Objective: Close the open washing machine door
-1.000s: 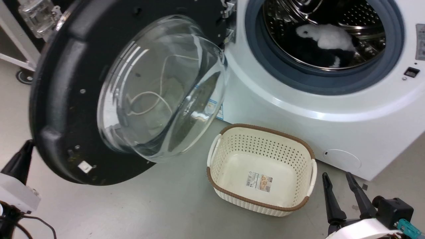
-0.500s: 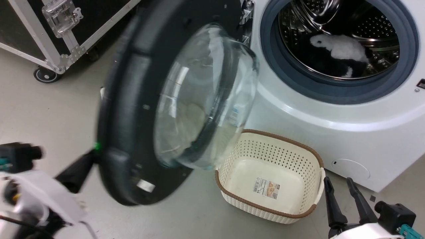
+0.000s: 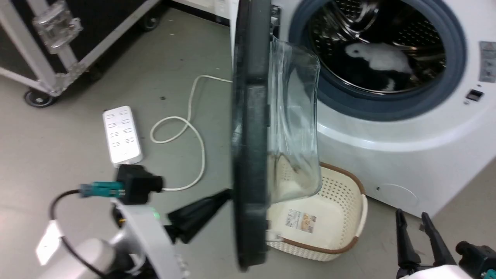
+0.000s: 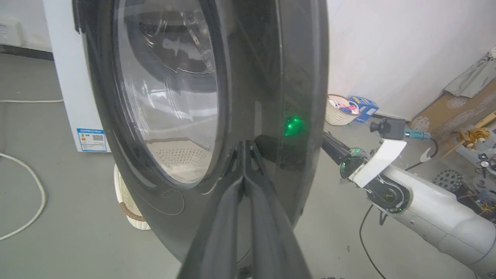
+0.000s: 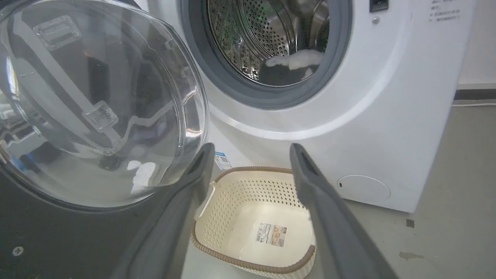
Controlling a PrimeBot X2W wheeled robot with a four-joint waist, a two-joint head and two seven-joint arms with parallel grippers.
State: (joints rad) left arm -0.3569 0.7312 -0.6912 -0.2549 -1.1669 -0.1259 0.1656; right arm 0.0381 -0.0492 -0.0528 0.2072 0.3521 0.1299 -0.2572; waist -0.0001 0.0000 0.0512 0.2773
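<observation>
Here the left gripper is seen with its two fingers pressed together, their tips laid against the dark outer face of the washing machine door. The right gripper is held low at the right, its fingers apart and nothing between them. A cream basket is set on the floor before the white machine, partly under the door's glass bowl. A power strip and a white cable are laid on the floor on the left gripper's side. From the head, the door is viewed edge-on, its rim running up and down, roughly square to the machine's front. The bowl is turned towards the open drum.
</observation>
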